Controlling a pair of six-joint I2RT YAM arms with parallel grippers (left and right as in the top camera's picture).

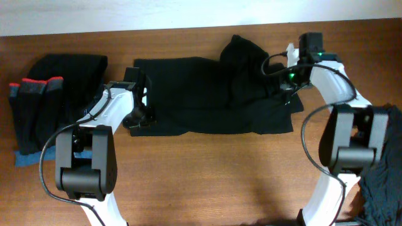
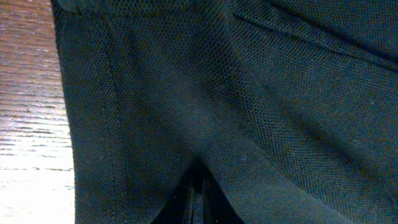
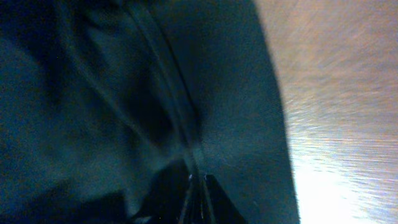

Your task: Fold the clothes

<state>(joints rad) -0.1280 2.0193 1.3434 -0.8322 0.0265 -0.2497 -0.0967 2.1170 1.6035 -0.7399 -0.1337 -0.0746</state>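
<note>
L fingers (image 2: 196, 198), R fingers (image 3: 196, 190) both clamp 1 black garment (image 1: 207, 94); 1 clothes stack (image 1: 56, 94) beside

The long black garment (image 1: 207, 94) lies spread lengthwise across the far half of the desk (image 1: 207, 182). It is mostly flat, with a slightly uneven near edge. Toward its right end the fabric is heaped into a rumpled mound (image 1: 245, 59). Up close the cloth is a fine mesh knit with stitched seams. Well to the left sits a folded black stack (image 1: 69, 81), with red-edged pieces (image 1: 34, 85) at its left side. Another dark garment (image 1: 384, 185) lies crumpled at the near right corner.
</note>
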